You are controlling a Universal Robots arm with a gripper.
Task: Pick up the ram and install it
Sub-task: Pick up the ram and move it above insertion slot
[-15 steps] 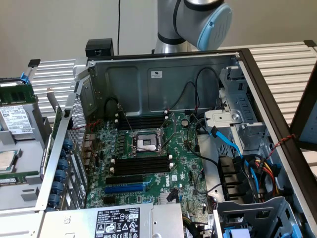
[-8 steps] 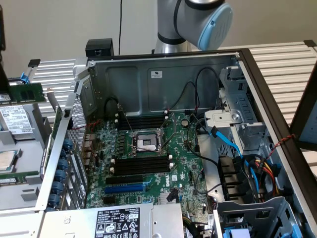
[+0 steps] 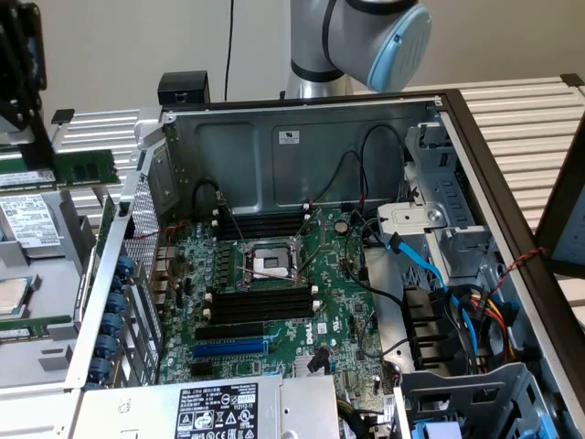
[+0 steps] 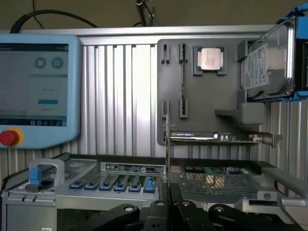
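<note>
Ram (image 3: 87, 167): green stick, held up off the parts tray (image 3: 41, 361), outside the open case (image 3: 247, 146) at the exterior view's left, just beside the case's perforated side wall (image 3: 137, 219). In the wrist view it looks like the thin edge-on strip rising from between the fingers, though it is hard to be sure at that angle.

Gripper (image 4: 167, 207): clenched on the ram, jaws nearly together in a thin pinch on the board.

Not installed yet. Both banks of black memory slots (image 3: 260, 304) look empty and lie well apart from the ram, one bank on each side of the CPU socket (image 3: 270, 263).

Risks, as judgement:
- The pinch is narrow on a long board, so the ram could pivot or slip in the jaws if it is bumped.
- The side wall stands between the ram and the motherboard, so a low path over it would clip the board.
- Black cables (image 3: 366, 174) droop near the upper bank and could snag.
- The socket sits between the slot banks, so an off-line descent could hit it.
- The blue expansion slot (image 3: 233, 347) runs parallel to the lower bank, so the ram could go to the wrong slot.
- A tilted ram or a mismatched notch would jam when pressed.
</note>
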